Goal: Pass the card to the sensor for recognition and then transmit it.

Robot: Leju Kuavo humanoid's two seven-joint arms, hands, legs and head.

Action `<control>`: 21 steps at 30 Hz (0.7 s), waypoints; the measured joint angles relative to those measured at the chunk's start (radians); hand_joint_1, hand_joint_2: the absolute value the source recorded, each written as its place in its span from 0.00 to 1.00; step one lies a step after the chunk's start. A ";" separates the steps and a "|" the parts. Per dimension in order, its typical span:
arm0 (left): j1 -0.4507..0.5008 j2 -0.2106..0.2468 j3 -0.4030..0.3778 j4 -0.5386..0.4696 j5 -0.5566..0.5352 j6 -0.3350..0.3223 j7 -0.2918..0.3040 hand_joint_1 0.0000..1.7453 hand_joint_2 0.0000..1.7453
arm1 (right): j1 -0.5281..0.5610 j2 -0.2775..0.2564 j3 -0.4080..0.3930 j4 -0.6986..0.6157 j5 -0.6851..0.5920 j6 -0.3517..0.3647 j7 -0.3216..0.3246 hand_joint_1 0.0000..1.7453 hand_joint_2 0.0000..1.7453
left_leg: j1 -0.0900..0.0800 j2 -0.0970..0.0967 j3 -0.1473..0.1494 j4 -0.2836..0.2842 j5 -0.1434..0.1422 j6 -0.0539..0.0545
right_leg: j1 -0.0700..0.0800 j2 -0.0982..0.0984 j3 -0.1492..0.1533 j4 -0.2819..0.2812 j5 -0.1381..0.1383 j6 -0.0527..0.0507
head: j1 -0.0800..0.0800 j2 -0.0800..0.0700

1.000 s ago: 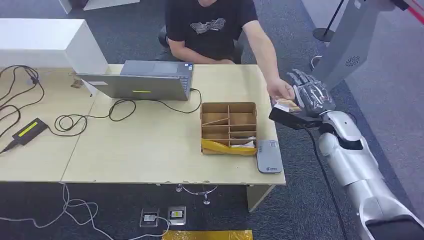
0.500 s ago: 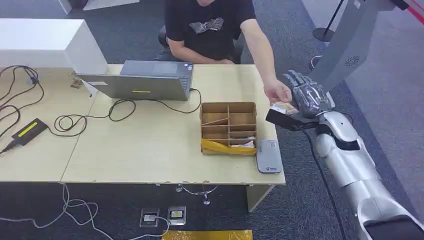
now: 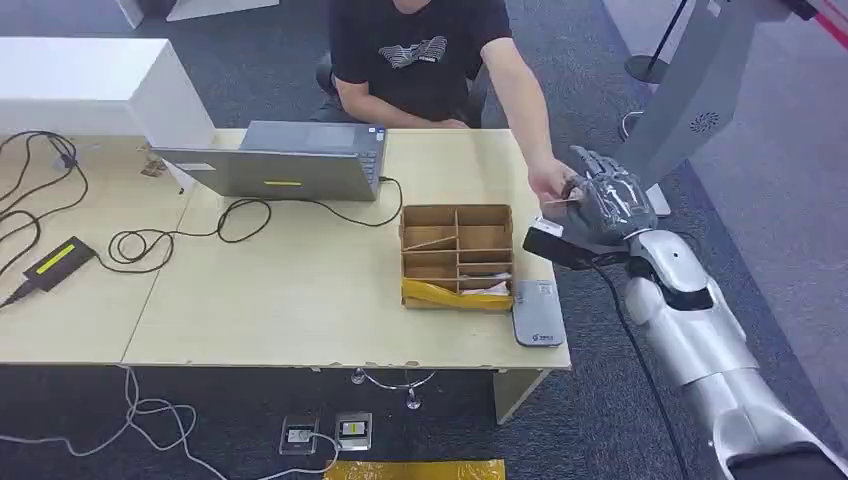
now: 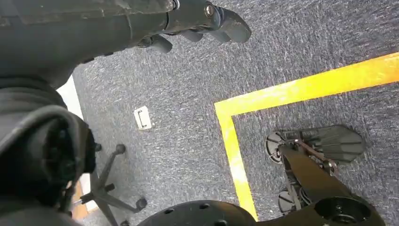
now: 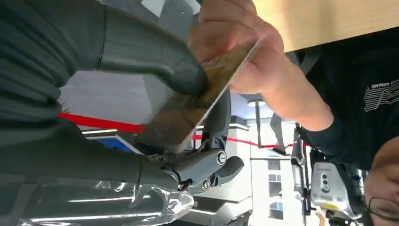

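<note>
You are at the very start of the job, at the handover. Your right robot hand (image 3: 608, 205) hangs just past the right edge of the pale wooden table (image 3: 300, 300), level with the brown cardboard divider box (image 3: 458, 255). The thin brownish card (image 5: 197, 106) is caught between its thick grey thumb (image 5: 146, 59) and the darker fingers (image 5: 207, 165) behind it, so that robot hand is holding the card. The seated person's hand (image 5: 244, 52) also pinches the far edge of the same card, so it is shared between the two; I judge the transfer is not finished until the person lets go.

The flat grey card sensor (image 3: 538, 312) lies on the table's front right corner, just beside the divider box and nearer you than the card. Nothing rests on it, and the card is well above and beyond it, so recognition is not yet done. What remains, as I read it: take the card free, bring it down over the sensor, then pass it on.

Your left robot hand (image 4: 197, 21) hangs down over the grey carpet (image 4: 188, 94) with its fingers curled loosely and nothing in them; whether they are fully closed I cannot tell.
</note>
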 joint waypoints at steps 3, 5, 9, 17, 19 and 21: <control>0.000 0.002 0.000 0.000 -0.001 0.000 0.000 0.00 0.00 | 0.001 -0.006 0.007 -0.013 0.000 0.001 0.001 1.00 1.00 | 0.000 0.000 0.000 0.000 0.000 0.000 | 0.000 0.000 0.000 0.000 0.000 0.000 | 0.000 0.000; 0.000 0.003 0.000 0.000 -0.002 0.000 0.000 0.00 0.00 | 0.003 -0.010 0.009 -0.019 0.000 0.001 0.001 1.00 1.00 | 0.000 0.000 0.000 0.000 0.000 0.000 | 0.000 0.000 0.000 0.000 0.000 0.000 | 0.000 0.000; 0.000 0.005 0.000 0.000 -0.002 0.000 0.000 0.00 0.00 | 0.004 -0.010 0.010 -0.021 0.000 0.001 0.001 1.00 1.00 | 0.000 0.001 0.000 0.000 0.000 0.000 | 0.000 0.000 0.000 0.000 0.000 0.000 | -0.001 0.000; 0.000 0.005 0.000 0.000 -0.002 0.000 0.000 0.00 0.00 | 0.007 -0.016 0.010 -0.029 0.000 0.001 0.001 1.00 1.00 | 0.000 0.001 0.000 0.000 0.000 0.000 | 0.000 0.000 0.000 0.000 0.000 0.000 | 0.000 0.000; 0.000 0.005 0.000 0.000 -0.002 0.000 0.000 0.00 0.00 | 0.008 -0.016 0.010 -0.029 0.000 0.001 0.001 1.00 1.00 | 0.000 0.001 0.000 0.000 0.000 0.000 | 0.000 0.000 0.000 0.000 0.000 0.000 | 0.000 0.000; 0.000 0.005 0.000 0.000 -0.002 0.000 0.000 0.00 0.00 | 0.008 -0.016 0.010 -0.032 0.000 0.001 0.001 1.00 1.00 | 0.000 0.001 0.000 0.000 0.000 0.000 | 0.000 0.000 0.000 0.000 0.000 0.000 | 0.000 0.000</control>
